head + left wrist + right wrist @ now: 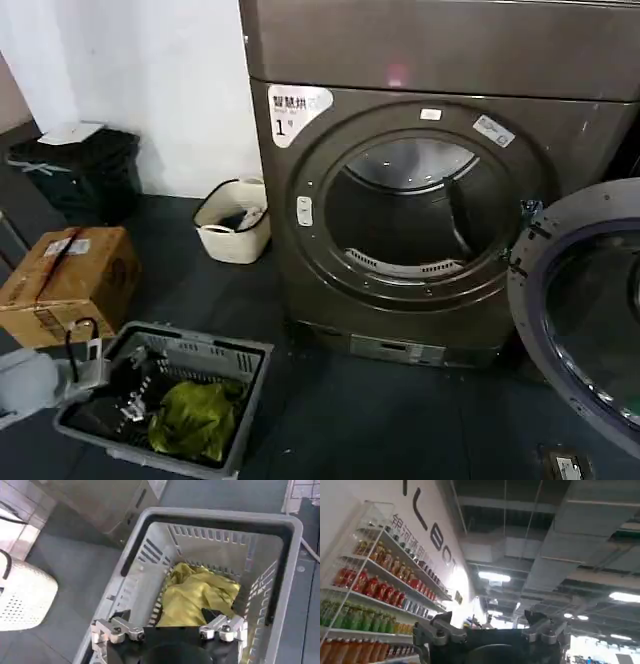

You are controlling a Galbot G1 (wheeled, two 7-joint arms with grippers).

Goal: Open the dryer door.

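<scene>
the door is already swung out on the right side of the dryer, hanging on its hinge by the right edge of the front, and its glass now faces away from the opening. the drum shows bare and dark inside, so i judge the task is done or nearly done; nothing is left to pull.

my left pincer hangs over the grey basket on the floor, left of the dryer and well apart from it. its two fingers are spread wide and nothing is between them. under it a yellow cloth lies in the basket, not touched. i think i keep this arm here because the cloth is what goes in the drum later, and here it does not block the door's way.

my right pincer points up to the ceiling, with a shelf of bottles far at one side. its fingers are spread too and hold nothing. i think this arm is lifted so because the door is let go and the arm stays out of the door's swing.

a white basket stands by the wall near the dryer's left corner, and a carton sits farther left; both are clear of the door.
</scene>
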